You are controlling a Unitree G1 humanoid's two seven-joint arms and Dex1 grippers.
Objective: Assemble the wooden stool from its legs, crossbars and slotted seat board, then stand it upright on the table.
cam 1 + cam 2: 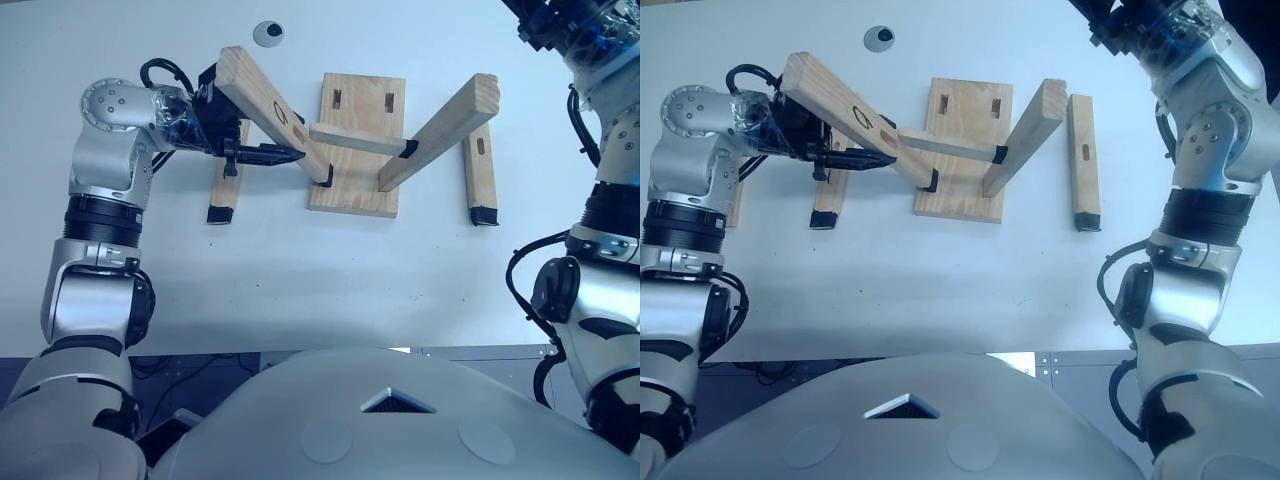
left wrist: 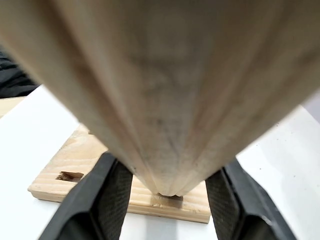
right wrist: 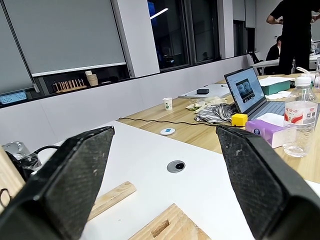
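Note:
The slotted seat board (image 1: 357, 185) lies flat at the table's middle. Resting on it is a part-built frame: a tilted leg (image 1: 262, 92) and a second leg (image 1: 445, 128) with a crossbar (image 1: 352, 139) fixed to it. My left gripper (image 1: 280, 155) is shut on the tilted leg low down, near the crossbar's free end. In the left wrist view its fingers (image 2: 102, 197) press both sides of that leg (image 2: 165, 100), with the seat board (image 2: 65, 172) beyond. My right gripper (image 1: 1120, 25) hangs high over the table's far right, open and holding nothing (image 3: 165, 150).
A loose leg (image 1: 481, 175) with a black foot lies right of the board. Another (image 1: 226, 190) lies under my left forearm. A round cable port (image 1: 268, 33) sits at the table's far side. The near half of the table is bare white.

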